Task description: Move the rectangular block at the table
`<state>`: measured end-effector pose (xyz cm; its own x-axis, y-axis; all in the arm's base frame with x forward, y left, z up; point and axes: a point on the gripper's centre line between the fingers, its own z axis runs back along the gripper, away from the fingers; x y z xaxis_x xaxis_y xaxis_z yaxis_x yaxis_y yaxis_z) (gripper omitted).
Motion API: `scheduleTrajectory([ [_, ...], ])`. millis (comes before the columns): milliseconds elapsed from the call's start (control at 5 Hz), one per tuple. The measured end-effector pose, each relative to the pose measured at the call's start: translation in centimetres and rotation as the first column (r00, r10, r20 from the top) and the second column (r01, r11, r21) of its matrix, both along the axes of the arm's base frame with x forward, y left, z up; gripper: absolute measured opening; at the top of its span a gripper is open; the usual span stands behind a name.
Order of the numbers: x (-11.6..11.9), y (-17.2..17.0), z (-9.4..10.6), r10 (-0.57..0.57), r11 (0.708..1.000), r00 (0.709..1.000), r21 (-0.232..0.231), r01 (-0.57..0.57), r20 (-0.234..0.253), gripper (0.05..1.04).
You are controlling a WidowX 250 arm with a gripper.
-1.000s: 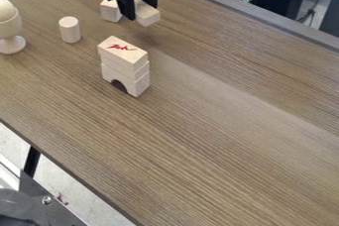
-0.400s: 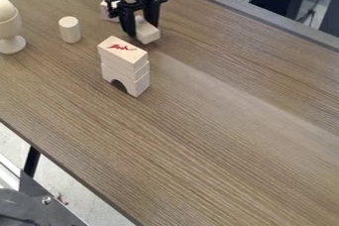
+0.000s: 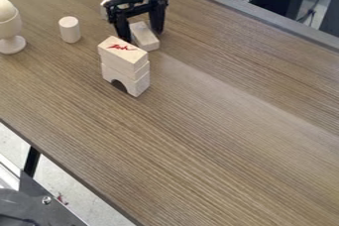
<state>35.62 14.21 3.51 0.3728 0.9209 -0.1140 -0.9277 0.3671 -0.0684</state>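
The gripper (image 3: 141, 34) is open near the top of the view, low over the table, its fingers spread to either side of a pale rectangular block (image 3: 145, 37). That block lies flat on the wood, just behind the small stack; the left finger stands near its left side and the right finger by its back right. The lower ends of the fingers are close to the table surface.
In front of the gripper stands a stack with a rectangular block (image 3: 123, 54) above an arched block (image 3: 137, 86). A white cylinder (image 3: 69, 29) and a cup-shaped piece holding a ball (image 3: 11, 29) are to the left. Another pale block (image 3: 105, 7) sits behind the gripper.
The gripper has come down the view towards the stack, and the rectangular block has shifted the same way, away from the other pale block. The fingers have since spread wider.
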Motion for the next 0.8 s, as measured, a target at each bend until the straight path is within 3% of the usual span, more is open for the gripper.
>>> scheduleTrajectory([
  [200,0.1,0.2,2.2,-0.090,0.996,0.995,0.021,0.089,0.034,0.999],
  [400,0.4,0.2,5.2,-0.302,0.951,0.952,0.089,0.297,0.048,0.999],
  [600,0.4,-1.4,7.9,-0.542,0.827,0.840,0.179,0.533,0.002,0.999],
  [800,-2.0,-4.4,8.4,-0.698,0.703,0.715,0.147,0.695,-0.043,0.999],
])
